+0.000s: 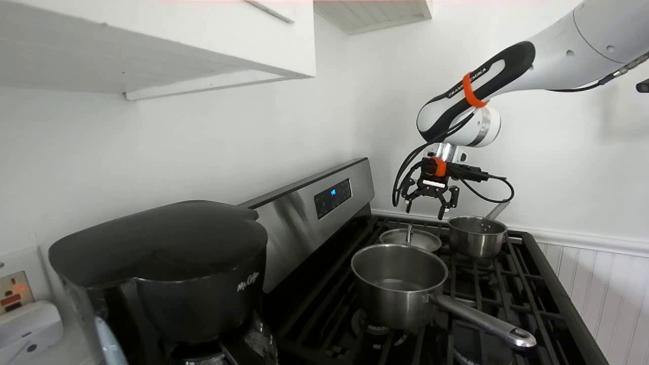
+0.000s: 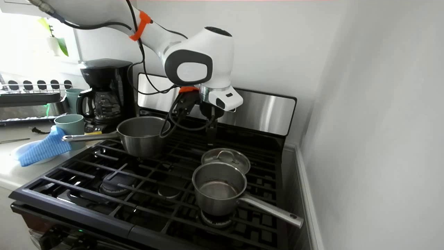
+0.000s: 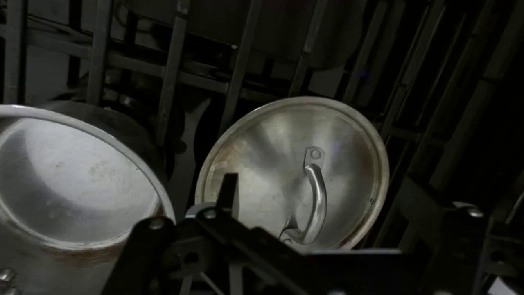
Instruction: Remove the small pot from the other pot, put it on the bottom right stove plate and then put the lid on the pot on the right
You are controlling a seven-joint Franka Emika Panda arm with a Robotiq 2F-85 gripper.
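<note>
Small pot (image 2: 219, 203), upright on the bottom right stove plate (image 2: 216, 224); lid (image 3: 282, 164) lying just behind it, handle up. Above the lid, the gripper (image 1: 425, 211): fingers spread wide, empty, touching neither. Wider pot (image 1: 400, 304) well apart, toward the rear left of the stove (image 2: 74, 213).

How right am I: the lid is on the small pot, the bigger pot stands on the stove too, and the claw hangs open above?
One slip: the lid isn't on the small pot; the wrist view shows it lying beside that pot, which is uncovered. The rest is right: the bigger pot stands on the stove too, and the claw hangs open above.
</note>
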